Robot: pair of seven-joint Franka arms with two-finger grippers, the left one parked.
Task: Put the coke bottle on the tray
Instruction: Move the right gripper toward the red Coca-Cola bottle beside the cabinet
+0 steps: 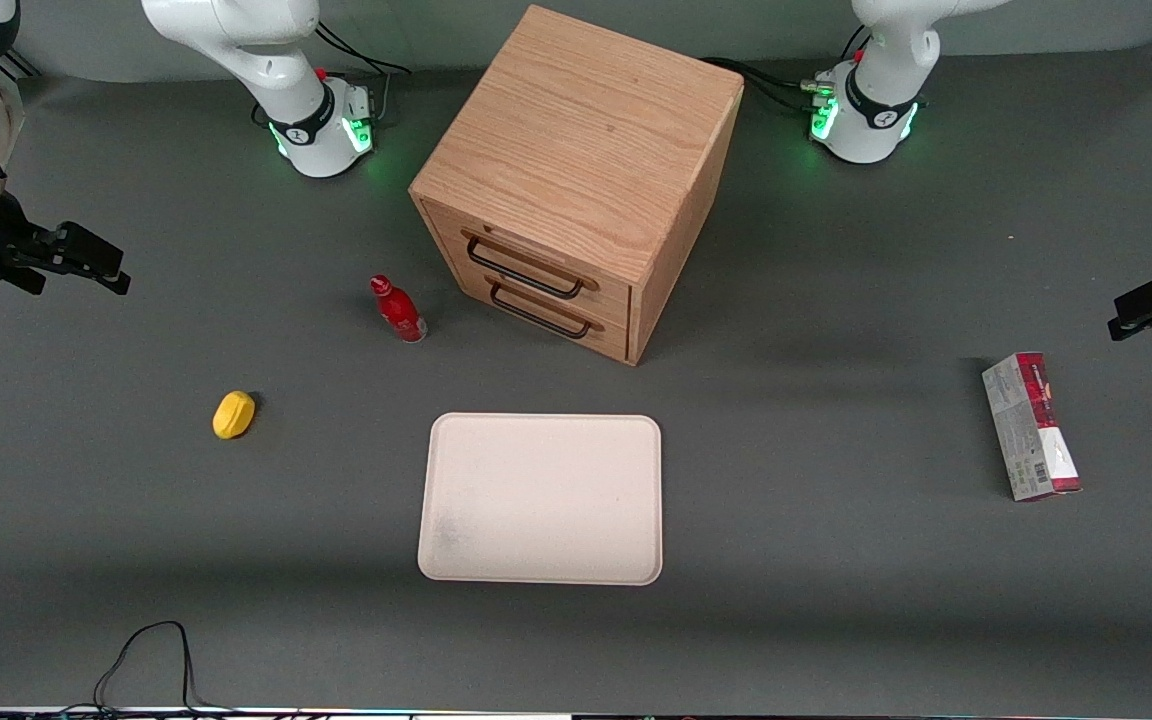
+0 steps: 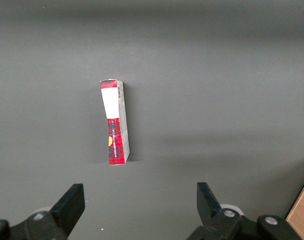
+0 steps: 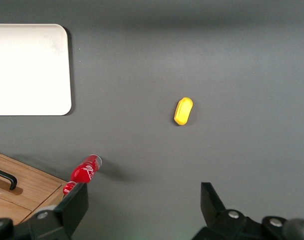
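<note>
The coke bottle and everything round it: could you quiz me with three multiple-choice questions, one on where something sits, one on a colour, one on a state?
1. Where does the coke bottle stand?
A. on the tray
B. on the table beside the drawer cabinet
C. on top of the cabinet

2. What colour is the small rounded object lying on the table?
A. yellow
B. blue
C. green

3. How is the gripper?
A. shut on the bottle
B. jaws open, holding nothing
C. resting on the tray

Answers: 1 B, it stands upright beside the drawer cabinet, while the tray is bare. 2 A, plainly yellow. 3 B, it hangs above the table with jaws apart.
</note>
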